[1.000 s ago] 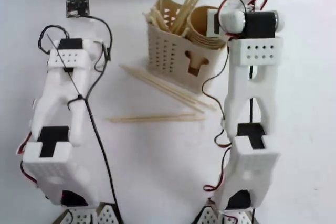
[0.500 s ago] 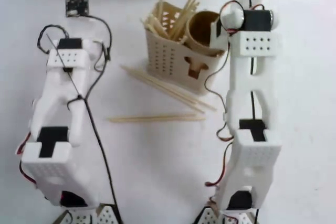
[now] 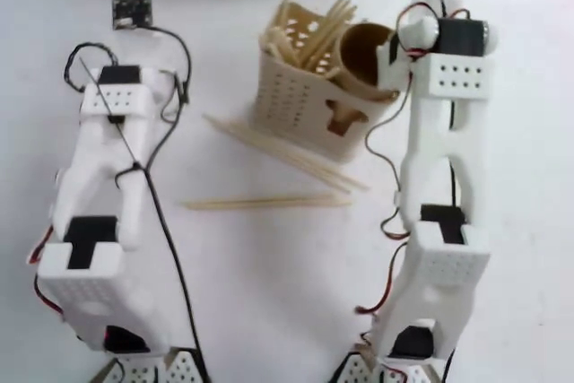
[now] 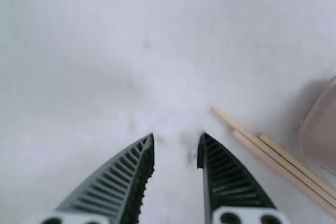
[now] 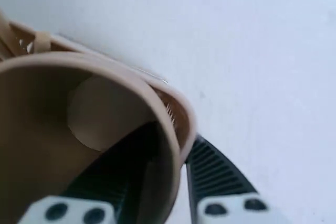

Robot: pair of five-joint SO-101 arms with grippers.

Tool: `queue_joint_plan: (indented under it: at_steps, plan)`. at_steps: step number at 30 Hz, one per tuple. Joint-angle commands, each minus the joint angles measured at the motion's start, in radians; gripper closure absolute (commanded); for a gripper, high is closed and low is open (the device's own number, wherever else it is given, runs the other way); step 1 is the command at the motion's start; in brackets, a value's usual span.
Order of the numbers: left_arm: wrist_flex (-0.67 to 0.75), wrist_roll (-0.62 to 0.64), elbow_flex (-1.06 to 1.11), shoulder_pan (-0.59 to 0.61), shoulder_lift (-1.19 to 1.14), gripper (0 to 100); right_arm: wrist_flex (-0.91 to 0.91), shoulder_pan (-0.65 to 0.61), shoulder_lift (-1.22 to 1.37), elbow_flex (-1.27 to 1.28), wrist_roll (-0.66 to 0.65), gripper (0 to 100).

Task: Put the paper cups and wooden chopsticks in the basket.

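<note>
The basket (image 3: 305,100) and the paper cup (image 3: 363,49) in it have slid rightward, with the right gripper (image 5: 176,135) fingers clamping the cup's wall. Loose chopsticks (image 3: 269,202) are still on the table (image 3: 269,293). The left gripper (image 4: 176,140) fingers are parted and empty.

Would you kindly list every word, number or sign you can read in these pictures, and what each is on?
None can be read: the basket, the paper cup and the chopsticks show no print.
Any marking on the small dark board is too small to read.

Left pincer (image 4: 176,138) parted; right pincer (image 5: 175,135) pinching paper cup (image 5: 100,114), arm (image 3: 446,132) outstretched
</note>
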State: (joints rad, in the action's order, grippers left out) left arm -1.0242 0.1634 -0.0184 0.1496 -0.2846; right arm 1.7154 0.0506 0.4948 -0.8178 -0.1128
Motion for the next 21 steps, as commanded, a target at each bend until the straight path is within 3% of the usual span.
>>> queue_joint_plan:
  at_steps: [1, 21]
  plan:
    - [0.018, 0.005, -0.011, 0.001, 0.008, 85, 0.007, 0.082, -0.047, 0.044, -0.071, 98.1]
    - [0.018, 0.005, -0.009, 0.005, 0.008, 85, 0.007, 0.197, -0.406, 0.190, -0.149, 98.2]
